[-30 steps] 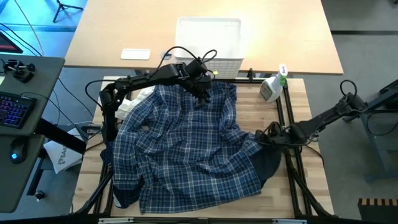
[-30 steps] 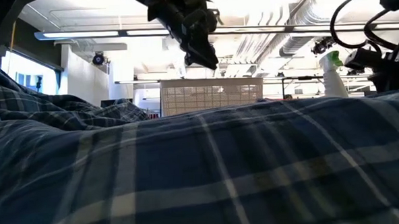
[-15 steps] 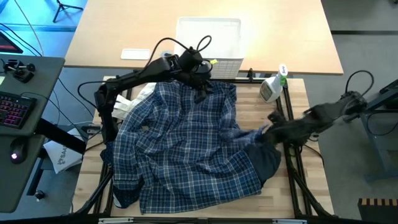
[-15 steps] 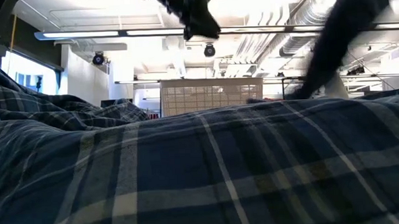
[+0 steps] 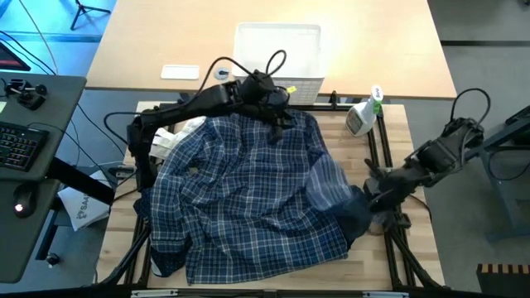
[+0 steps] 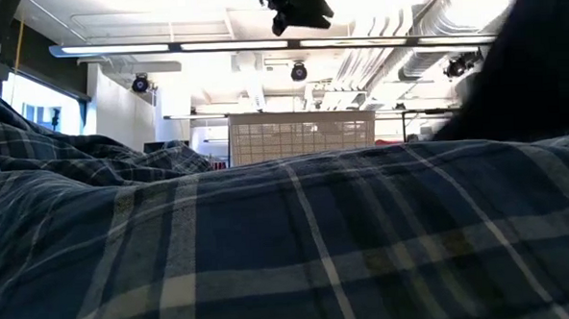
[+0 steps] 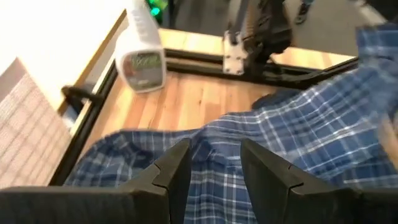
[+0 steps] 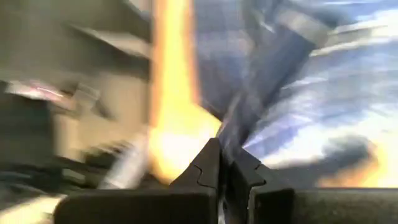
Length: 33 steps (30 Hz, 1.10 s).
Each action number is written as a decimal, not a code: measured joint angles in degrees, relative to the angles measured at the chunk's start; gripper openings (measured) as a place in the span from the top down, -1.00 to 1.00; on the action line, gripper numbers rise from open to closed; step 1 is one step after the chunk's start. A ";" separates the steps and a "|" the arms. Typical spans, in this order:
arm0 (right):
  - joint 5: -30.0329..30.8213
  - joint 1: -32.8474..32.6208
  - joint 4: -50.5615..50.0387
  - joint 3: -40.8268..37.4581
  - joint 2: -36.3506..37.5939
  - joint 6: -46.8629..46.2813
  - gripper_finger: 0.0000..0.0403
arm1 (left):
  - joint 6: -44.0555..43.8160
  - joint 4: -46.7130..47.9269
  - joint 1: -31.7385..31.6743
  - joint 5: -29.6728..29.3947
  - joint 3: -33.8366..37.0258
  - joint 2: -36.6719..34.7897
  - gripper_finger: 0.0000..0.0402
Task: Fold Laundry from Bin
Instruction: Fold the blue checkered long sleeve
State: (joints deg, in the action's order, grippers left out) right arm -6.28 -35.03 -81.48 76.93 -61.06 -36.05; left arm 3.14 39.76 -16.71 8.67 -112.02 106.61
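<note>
Across most of the wooden table (image 5: 377,248), seen from above: blue-and-white plaid shirt (image 5: 240,199) spread open and rumpled, long axis running from the far edge by the bin down to the near edge, far end up against the bin. Under its right side, a dark navy piece (image 5: 358,217) poking out toward the right edge. Just beyond the table's far edge, white lattice bin (image 5: 279,51), upright. Near the far right corner, a spray bottle (image 5: 363,116) (label print too small to read). Over the shirt's far end, left gripper (image 5: 278,112), fingers partly apart, holding nothing visible. At the right edge, right gripper (image 5: 370,192), pinched closed on plaid shirt fabric.
</note>
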 joint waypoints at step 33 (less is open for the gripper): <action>34.17 13.05 26.42 37.93 -11.02 79.10 1.00 | 5.60 -17.39 5.53 -8.56 -0.07 -19.79 0.37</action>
State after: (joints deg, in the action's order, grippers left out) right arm 27.89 -21.98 -55.06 114.85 -72.08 43.05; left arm 8.74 22.37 -11.18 0.11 -112.09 86.82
